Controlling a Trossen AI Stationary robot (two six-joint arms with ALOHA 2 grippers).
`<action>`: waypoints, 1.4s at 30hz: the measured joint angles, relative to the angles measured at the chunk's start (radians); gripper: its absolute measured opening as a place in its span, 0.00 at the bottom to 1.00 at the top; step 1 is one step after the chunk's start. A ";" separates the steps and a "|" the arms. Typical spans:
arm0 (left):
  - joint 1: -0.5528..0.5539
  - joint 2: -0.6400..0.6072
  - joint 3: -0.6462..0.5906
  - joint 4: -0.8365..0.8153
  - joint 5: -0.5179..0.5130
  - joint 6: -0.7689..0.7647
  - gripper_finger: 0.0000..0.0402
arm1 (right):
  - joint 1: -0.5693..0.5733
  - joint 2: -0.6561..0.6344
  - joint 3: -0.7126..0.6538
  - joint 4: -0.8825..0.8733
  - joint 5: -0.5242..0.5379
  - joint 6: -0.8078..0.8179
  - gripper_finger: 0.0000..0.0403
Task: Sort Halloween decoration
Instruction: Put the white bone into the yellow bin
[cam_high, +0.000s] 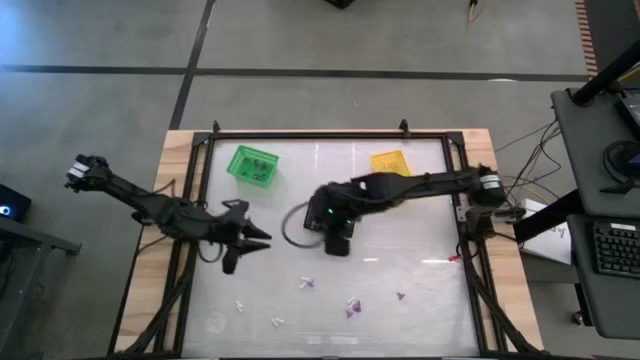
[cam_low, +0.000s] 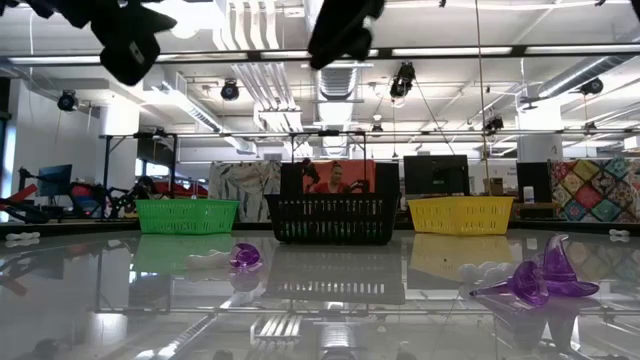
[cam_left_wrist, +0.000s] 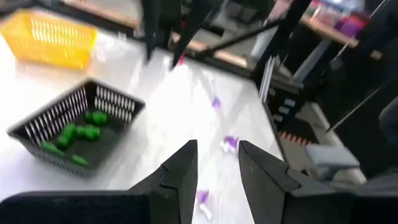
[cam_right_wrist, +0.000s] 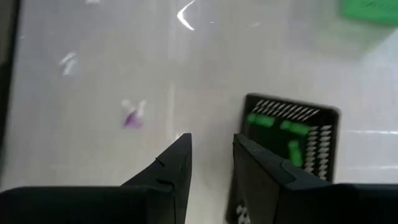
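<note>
The decoration is a scatter of tiny purple and white trinkets on the table's near part: one purple (cam_high: 307, 284), another (cam_high: 350, 305), a white one (cam_high: 240, 305). The low view shows three purple ones (cam_low: 245, 257) (cam_low: 540, 280) lying on the glossy top. My left gripper (cam_high: 252, 238) (cam_left_wrist: 217, 168) hovers open over the table's left middle, with purple trinkets (cam_left_wrist: 230, 143) ahead of it. My right gripper (cam_high: 320, 220) (cam_right_wrist: 211, 155) hovers open at the centre, beside the black basket (cam_high: 338, 243) (cam_right_wrist: 289, 143), which holds green pieces. Neither gripper holds anything.
A green basket (cam_high: 252, 165) (cam_low: 187, 215) stands far left and a yellow basket (cam_high: 390, 162) (cam_low: 460, 213) far right of centre. A raised black frame (cam_high: 330, 133) borders the table. Bare table lies between the baskets and the near trinkets.
</note>
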 joint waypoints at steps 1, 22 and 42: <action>-0.004 0.026 0.004 0.000 0.008 -0.011 0.25 | 0.015 -0.020 -0.020 -0.001 0.000 0.011 0.27; -0.126 0.626 0.192 0.008 -0.019 0.031 0.25 | 0.220 -0.360 -0.424 0.023 0.057 0.351 0.27; -0.191 0.972 0.454 -0.110 -0.113 -0.057 0.25 | 0.237 -0.474 -0.575 0.034 0.065 0.453 0.27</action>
